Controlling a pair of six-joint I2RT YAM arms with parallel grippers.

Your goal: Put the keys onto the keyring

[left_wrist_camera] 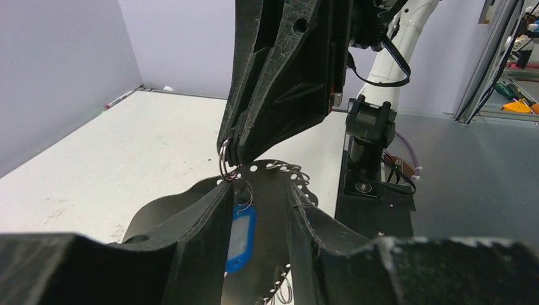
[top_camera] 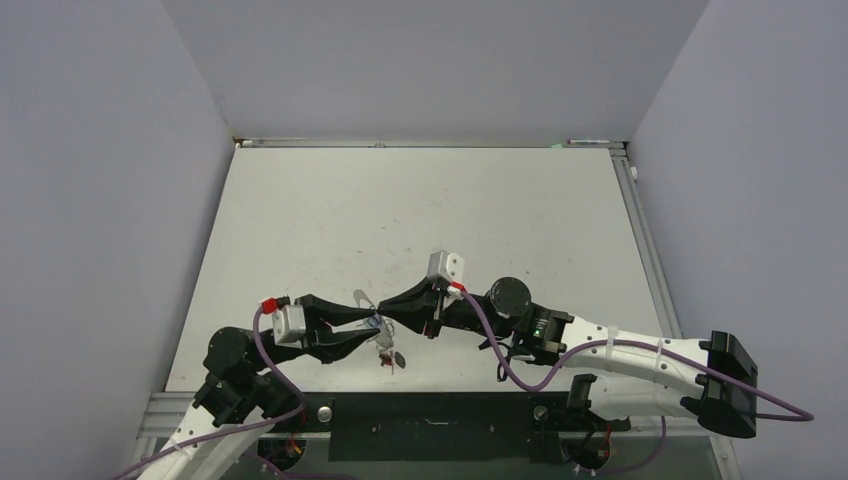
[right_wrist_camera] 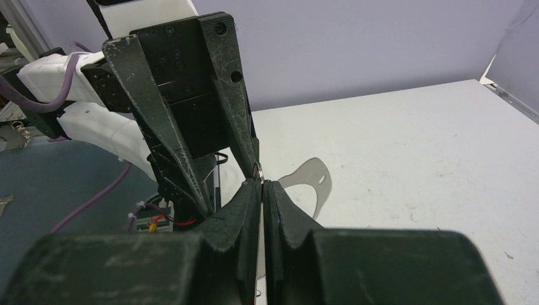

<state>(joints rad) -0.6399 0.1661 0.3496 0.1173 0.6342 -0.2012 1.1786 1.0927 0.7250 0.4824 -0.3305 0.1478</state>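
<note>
**A:** Start at the left. What is the left gripper (top_camera: 370, 326) doing?

**B:** Its jaws stand partly apart, straddling the keyring (left_wrist_camera: 273, 184). The grey plate sits between the fingers, and I can't tell whether either one touches it. The arm is held high, reaching rightward over the near edge of the counter (top_camera: 400, 200).

**A:** And the keys?

**B:** The blue-tagged key (left_wrist_camera: 240, 230) hangs against the plate, under its rim and just beside one finger.

**A:** Then the right?

**B:** The right gripper (right_wrist_camera: 261, 184) is closed tight on a small split ring (left_wrist_camera: 225, 159) at the plate's upper edge. It comes in from the right, roughly level, nose to nose with the left one. The ring sits at its very tips, so I'd judge the next move turns on that pinch not slipping.
</note>
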